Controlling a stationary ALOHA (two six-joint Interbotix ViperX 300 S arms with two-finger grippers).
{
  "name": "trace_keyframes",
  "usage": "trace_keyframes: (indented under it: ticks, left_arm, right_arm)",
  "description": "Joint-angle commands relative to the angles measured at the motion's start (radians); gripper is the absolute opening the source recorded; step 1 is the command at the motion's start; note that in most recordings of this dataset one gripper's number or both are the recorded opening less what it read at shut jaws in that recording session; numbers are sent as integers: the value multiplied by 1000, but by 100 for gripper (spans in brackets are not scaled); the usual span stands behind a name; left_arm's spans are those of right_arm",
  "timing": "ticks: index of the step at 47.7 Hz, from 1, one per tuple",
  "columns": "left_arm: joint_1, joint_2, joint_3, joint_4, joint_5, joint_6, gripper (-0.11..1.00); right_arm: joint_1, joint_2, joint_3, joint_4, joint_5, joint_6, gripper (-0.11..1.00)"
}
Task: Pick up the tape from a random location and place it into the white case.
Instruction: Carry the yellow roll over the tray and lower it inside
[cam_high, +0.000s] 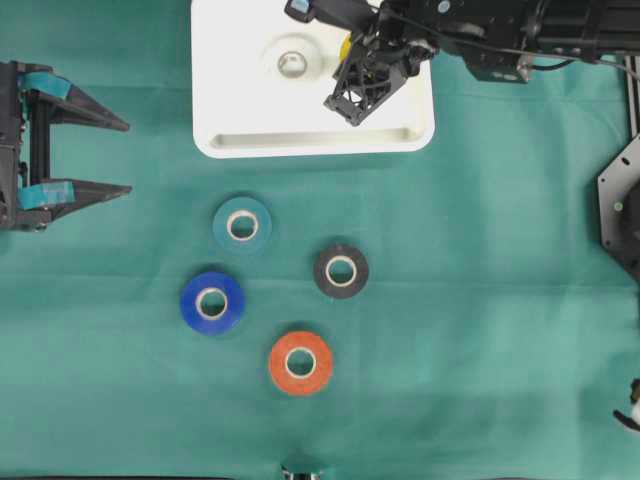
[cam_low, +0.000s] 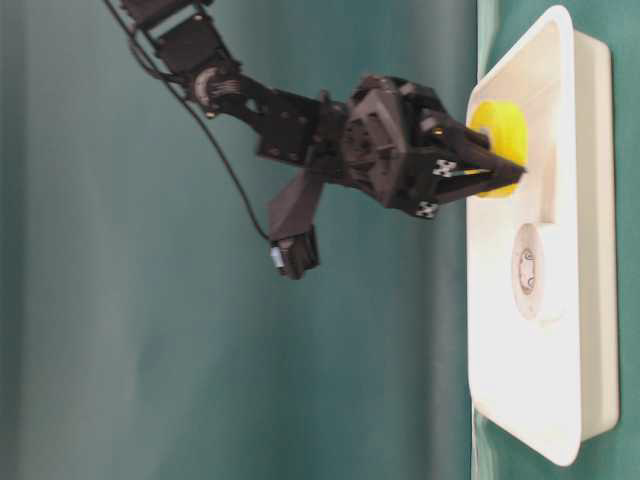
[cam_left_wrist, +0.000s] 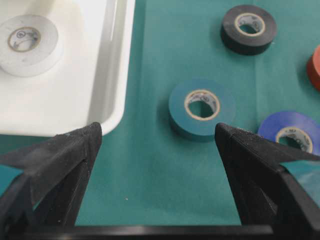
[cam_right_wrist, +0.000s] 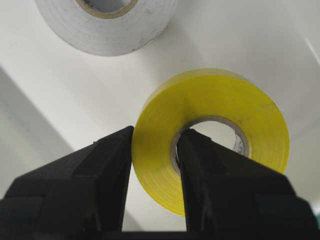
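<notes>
Right gripper (cam_right_wrist: 155, 150) clamped on the yellow tape (cam_right_wrist: 215, 135), one finger through the core, one outside the wall; roll held over the white case (cam_high: 240, 145), near its right side. White tape (cam_high: 291, 62) lies flat inside the case. Left gripper (cam_high: 125, 157) spread wide, holding nothing, at the left edge of the green surface (cam_high: 480, 300). Teal tape (cam_high: 242, 224), black tape (cam_high: 341, 269), blue tape (cam_high: 212, 301), orange tape (cam_high: 300, 362) lie on the surface below the case.

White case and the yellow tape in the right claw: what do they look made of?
White case: looks like molded plastic, smooth with a slight sheen, rounded corners and a raised rim. Yellow tape: seemingly glossy vinyl wound on a pale core, probably cardboard; the right claw pinches its wall, one finger through the hole.
</notes>
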Motion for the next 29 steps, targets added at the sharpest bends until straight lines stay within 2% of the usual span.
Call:
trace_keyframes:
  ticks: [1, 11, 29]
  left_arm:
    - [3, 3, -20, -2, -5, 0, 96]
    - [3, 5, -21, 0, -5, 0, 96]
    - [3, 5, -23, 0, -5, 0, 96]
  right_arm:
    - [-15, -9, 3, 2, -26, 2, 28]
    - [-28, 2, 37, 2, -63, 3, 28]
    - [-29, 2, 34, 9, -83, -3, 28]
